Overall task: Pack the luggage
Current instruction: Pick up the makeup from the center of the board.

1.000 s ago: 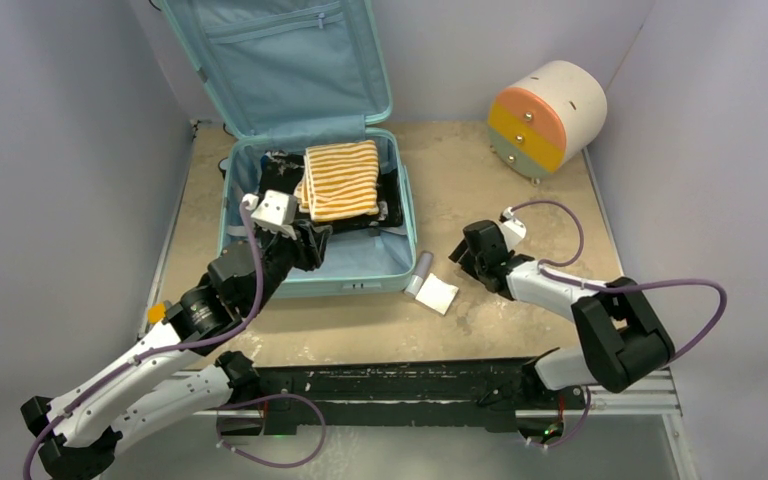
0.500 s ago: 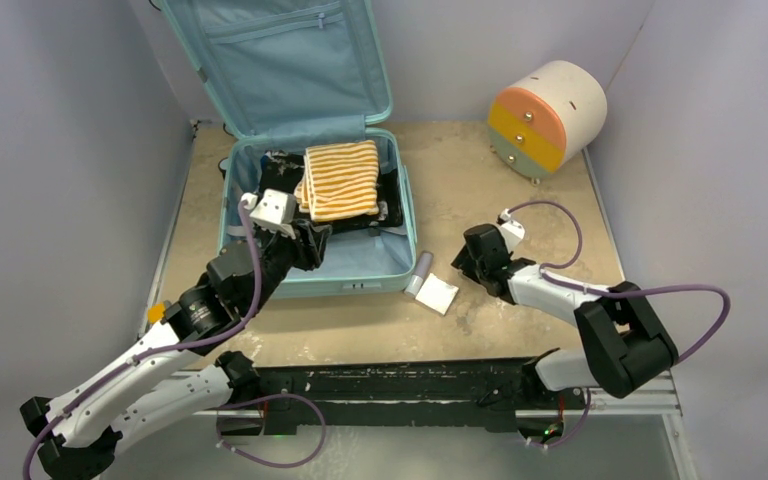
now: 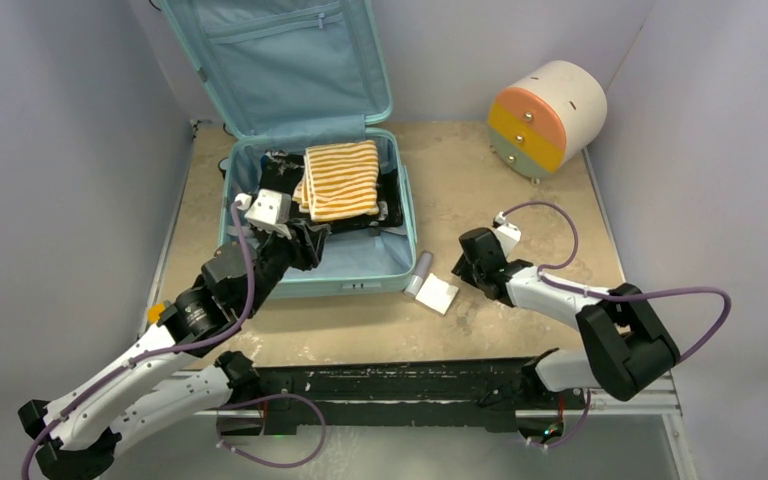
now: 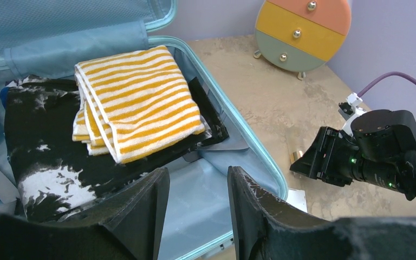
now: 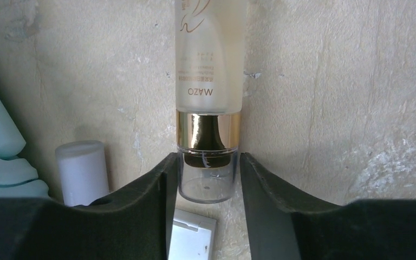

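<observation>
Flanking the clear cap of a frosted bottle (image 5: 210, 65) lying on the table (image 5: 330, 81), the right gripper (image 5: 208, 179) has a finger close on either side; firm grip cannot be confirmed. The left gripper (image 4: 197, 200), fingers apart and empty, hangs over the open luggage (image 3: 290, 70) at rear left, which holds a striped towel (image 4: 135, 103).

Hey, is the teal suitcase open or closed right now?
Open. The luggage has its lid raised against the back wall, and a folded striped towel shows inside.
</observation>
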Controlling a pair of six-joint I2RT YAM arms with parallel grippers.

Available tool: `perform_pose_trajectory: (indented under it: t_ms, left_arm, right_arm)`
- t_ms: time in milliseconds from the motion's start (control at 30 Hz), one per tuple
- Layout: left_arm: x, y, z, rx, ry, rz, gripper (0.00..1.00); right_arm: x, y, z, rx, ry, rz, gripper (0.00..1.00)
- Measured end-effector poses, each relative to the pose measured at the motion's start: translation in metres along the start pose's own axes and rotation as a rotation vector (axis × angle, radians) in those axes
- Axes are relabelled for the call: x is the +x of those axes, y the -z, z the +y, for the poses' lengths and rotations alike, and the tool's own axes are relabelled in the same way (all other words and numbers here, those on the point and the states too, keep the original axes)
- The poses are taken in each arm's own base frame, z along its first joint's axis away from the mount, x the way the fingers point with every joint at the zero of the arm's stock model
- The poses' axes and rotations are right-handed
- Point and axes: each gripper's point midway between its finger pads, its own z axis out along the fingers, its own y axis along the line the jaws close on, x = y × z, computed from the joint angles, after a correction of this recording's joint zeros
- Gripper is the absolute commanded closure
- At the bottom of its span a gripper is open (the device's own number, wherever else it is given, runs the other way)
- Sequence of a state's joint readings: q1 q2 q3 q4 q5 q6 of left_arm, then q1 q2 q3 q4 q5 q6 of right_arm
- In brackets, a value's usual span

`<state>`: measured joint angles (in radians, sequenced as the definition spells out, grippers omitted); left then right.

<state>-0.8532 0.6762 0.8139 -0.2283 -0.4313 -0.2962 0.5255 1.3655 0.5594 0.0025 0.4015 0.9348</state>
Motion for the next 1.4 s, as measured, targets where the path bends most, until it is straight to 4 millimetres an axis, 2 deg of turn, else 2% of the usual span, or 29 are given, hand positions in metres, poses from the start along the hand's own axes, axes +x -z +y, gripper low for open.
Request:
perform_pose_trajectory:
  t_ms: [233,400,600,800,1100,1400]
  left_arm:
    - [-0.002,0.001,0.0,0.001,0.003,-0.005,0.54]
    - [-0.001,0.001,0.0,0.001,0.003,-0.004,0.54]
    - [-0.002,0.002,0.0,0.001,0.003,-0.004,0.54]
    - [-0.004,0.003,0.001,0.002,0.005,-0.01,0.54]
    - [-0.006,0.005,0.001,0.004,0.013,-0.018,0.54]
    - [-0.009,0.008,0.001,0.006,0.02,-0.026,0.53]
  right_arm:
    - [0.003,0.004,-0.005,0.012,0.008,0.014,0.68]
    - [0.006,0.02,-0.014,0.017,0.047,0.039,0.69]
    - [-0.004,0.053,-0.018,-0.031,0.087,0.026,0.7]
    - [-0.008,0.073,-0.02,-0.053,0.11,0.038,0.69]
    - [-0.016,0.102,-0.007,-0.131,0.11,0.063,0.68]
    - [-0.017,0.118,0.0,-0.173,0.144,0.103,0.69]
